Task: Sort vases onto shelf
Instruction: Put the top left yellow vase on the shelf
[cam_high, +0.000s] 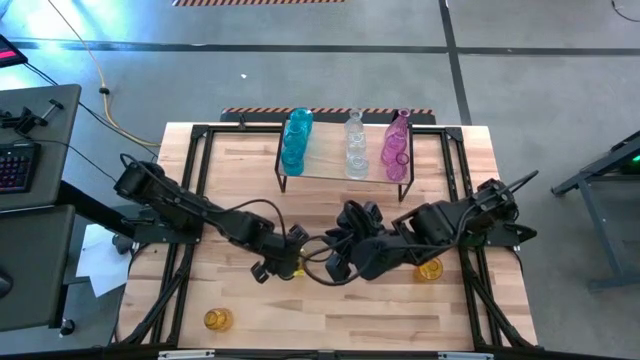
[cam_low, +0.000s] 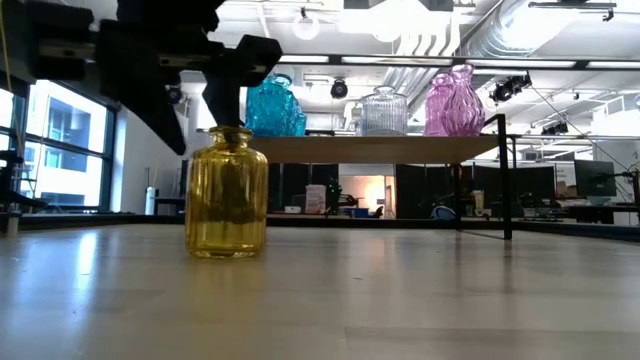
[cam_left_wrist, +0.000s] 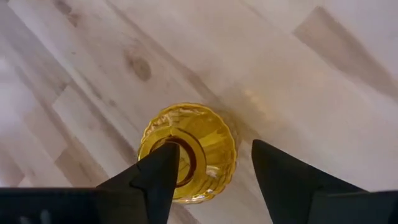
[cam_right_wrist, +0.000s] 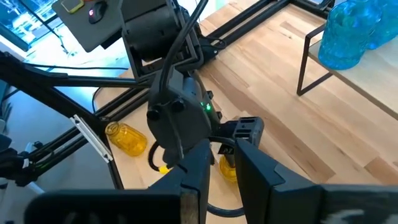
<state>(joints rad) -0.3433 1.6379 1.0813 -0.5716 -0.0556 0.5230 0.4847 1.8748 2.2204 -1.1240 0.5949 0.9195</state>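
The left gripper (cam_left_wrist: 211, 180) hangs with fingers spread above a yellow ribbed vase (cam_left_wrist: 189, 149) standing on the table (cam_left_wrist: 298, 81). The low view shows the shelf (cam_low: 400, 148) behind it. The right gripper (cam_right_wrist: 221, 171) is nearly closed, empty.

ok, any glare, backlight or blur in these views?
Low view: bright windows and ceiling lights leave the left claw a silhouette over the yellow vase. Left wrist view: claw fingers soft, vase sharp. High view: even light, faint shadow under the shelf.
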